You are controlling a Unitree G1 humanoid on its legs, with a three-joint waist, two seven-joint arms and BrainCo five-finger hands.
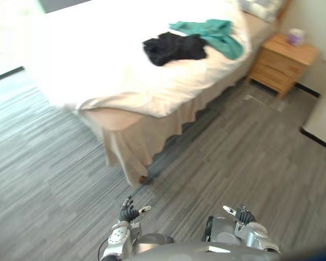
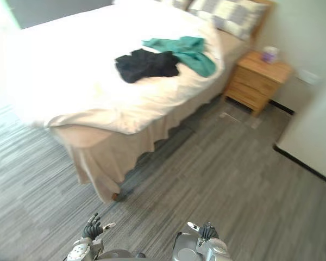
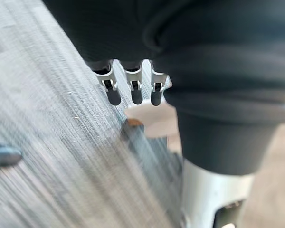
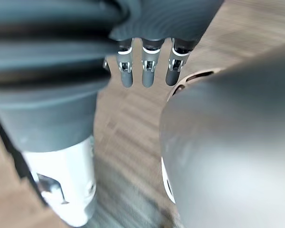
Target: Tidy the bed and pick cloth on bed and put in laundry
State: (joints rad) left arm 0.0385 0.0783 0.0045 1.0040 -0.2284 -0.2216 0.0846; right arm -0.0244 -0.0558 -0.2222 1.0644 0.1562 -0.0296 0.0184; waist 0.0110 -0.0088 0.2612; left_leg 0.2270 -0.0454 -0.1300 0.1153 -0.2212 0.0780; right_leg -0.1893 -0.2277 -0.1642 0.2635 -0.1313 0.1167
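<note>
One bed (image 1: 98,65) fills the upper left of the frame. Two cloths lie on it at upper centre, touching: one black cloth (image 1: 174,48) and one teal cloth (image 1: 217,33) to its upper right. One nightstand (image 1: 282,62) stands at upper right. Two hands hang at the bottom edge, well apart from the cloths. The left hand (image 1: 129,213) and right hand (image 1: 243,216) have relaxed fingers and hold nothing. The right is likely nearer the teal cloth.

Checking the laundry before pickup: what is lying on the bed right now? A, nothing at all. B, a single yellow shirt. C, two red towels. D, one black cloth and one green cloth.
D: a black cloth lies next to a green cloth on top of the white bed.
</note>
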